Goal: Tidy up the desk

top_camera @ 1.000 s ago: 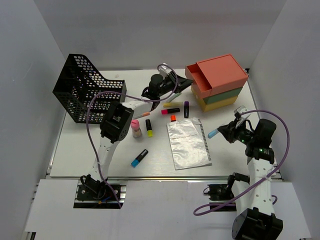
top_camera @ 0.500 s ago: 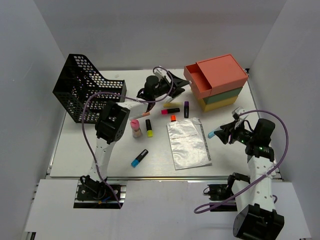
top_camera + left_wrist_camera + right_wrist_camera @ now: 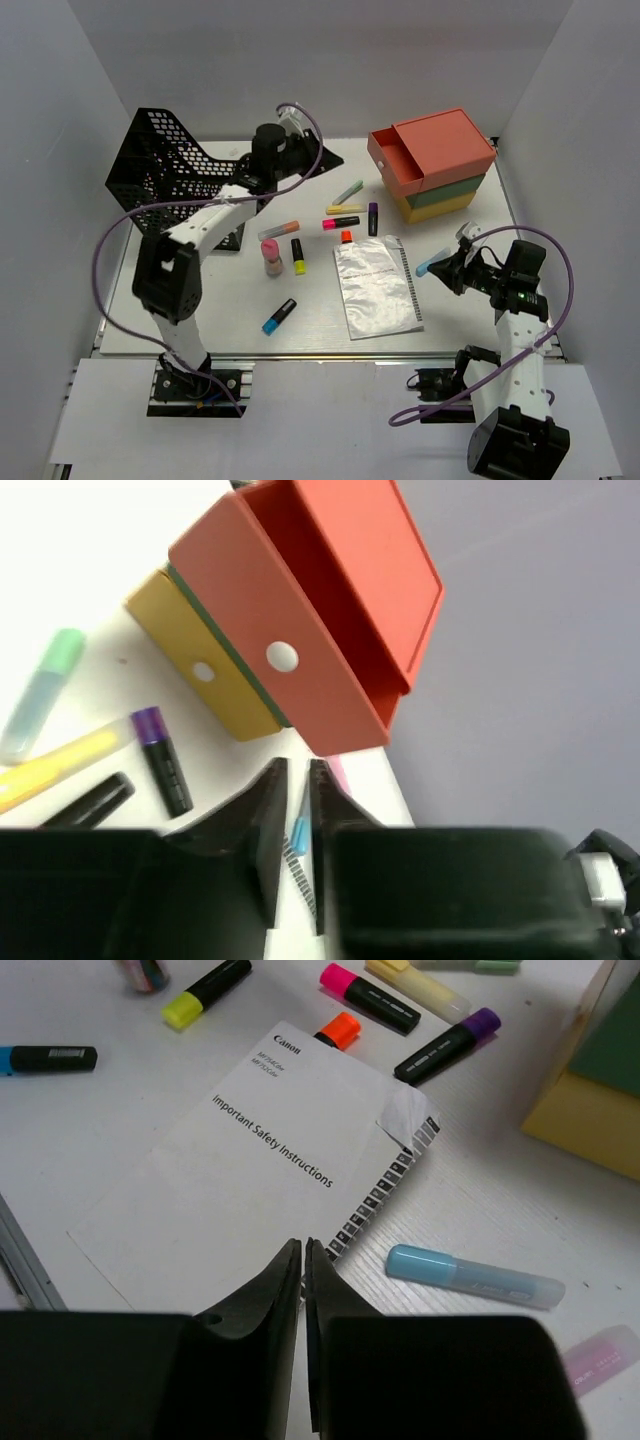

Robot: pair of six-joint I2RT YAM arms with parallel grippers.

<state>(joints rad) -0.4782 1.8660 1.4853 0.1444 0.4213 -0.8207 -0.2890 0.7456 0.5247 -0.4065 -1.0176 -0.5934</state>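
Note:
The white desk carries several loose markers and a booklet. My left gripper hovers above the back of the desk between the black mesh basket and the drawer box. In the left wrist view its jaws show only a narrow gap, with nothing between them. My right gripper is well above the desk's right side, over the near side of a light-blue marker. In the right wrist view it is shut and empty, at the booklet's corner, the light-blue marker to its right.
The box's coral top drawer is pulled out. A green marker, a yellow one and a purple-capped one lie in front of the box. A small pink bottle and a blue-capped marker sit left of the booklet.
My left arm has swung up and to the left, away from the drawer box toward the basket; its jaws spread wide and then narrowed again. The right arm has hardly moved.

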